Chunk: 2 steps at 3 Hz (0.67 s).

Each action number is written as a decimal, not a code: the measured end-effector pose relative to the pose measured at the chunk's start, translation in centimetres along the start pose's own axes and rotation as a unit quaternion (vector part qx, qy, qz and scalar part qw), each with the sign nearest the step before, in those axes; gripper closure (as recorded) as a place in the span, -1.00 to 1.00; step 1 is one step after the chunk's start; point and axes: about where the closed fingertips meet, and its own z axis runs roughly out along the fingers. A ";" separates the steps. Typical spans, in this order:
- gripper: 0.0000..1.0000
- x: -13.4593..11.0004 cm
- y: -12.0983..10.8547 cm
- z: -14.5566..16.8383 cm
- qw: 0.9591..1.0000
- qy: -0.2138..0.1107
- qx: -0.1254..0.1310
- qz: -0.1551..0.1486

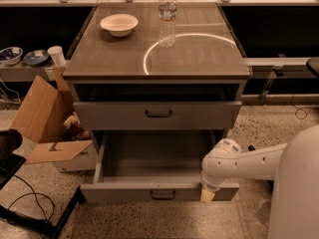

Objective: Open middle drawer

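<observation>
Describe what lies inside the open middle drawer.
Only bare grey floor shows inside the middle drawer. The gripper at its front right corner covers that part; the back is shadowed.

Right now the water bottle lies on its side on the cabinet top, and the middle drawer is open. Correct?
No: the camera view shows the water bottle standing upright on the cabinet top. The middle drawer is open, the gripper at its front right corner.
</observation>
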 end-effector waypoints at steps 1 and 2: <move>-1.00 0.0 0.0 0.0 1.000 0.000 0.000 0.000; -1.00 0.6 1.3 0.8 1.000 -0.004 -0.012 -0.007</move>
